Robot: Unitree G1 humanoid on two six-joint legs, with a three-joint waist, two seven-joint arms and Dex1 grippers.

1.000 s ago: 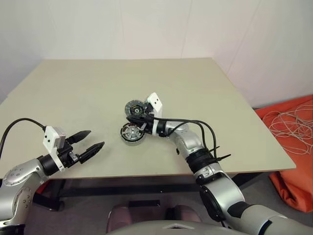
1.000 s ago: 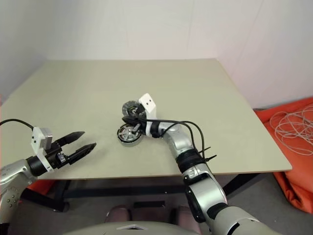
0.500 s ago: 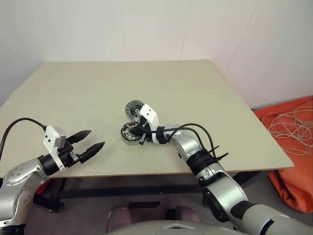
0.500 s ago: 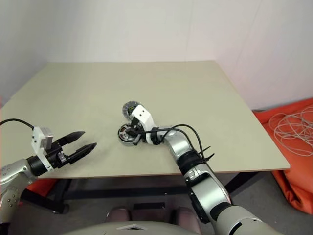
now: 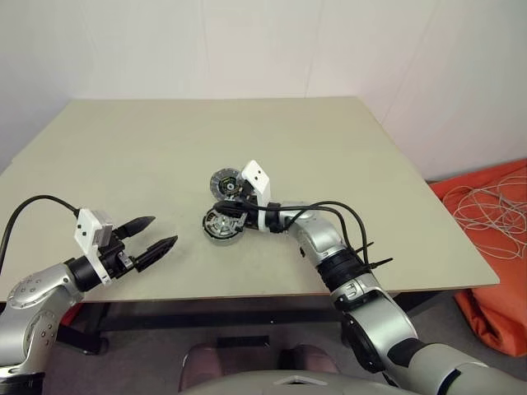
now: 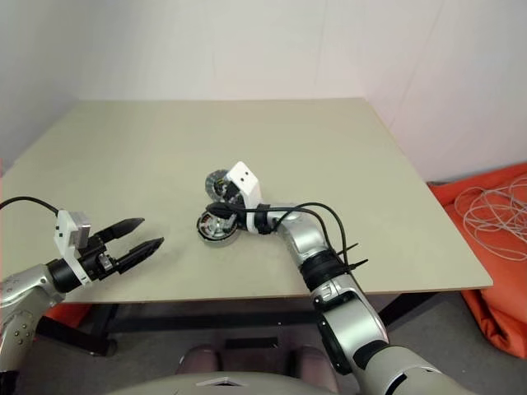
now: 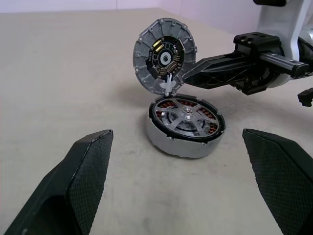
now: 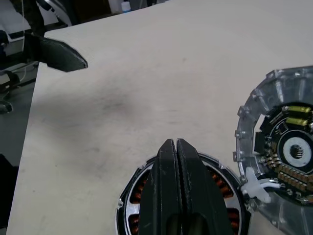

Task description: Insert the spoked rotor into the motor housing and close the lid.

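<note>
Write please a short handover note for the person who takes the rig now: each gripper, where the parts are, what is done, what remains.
Left gripper: open, holding nothing, at the table's near left edge.
Right gripper: shut, holding nothing, above the motor housing.
Spoked rotor: already seated in the housing.
Lid: standing tilted up, open, joined to the housing's far rim by a white piece.
Left: close the lid.

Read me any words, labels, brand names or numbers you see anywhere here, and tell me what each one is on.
No readable text.
The lid has markings on its dark centre, too small and blurred to read.
The motor housing and table carry no lettering.
</note>
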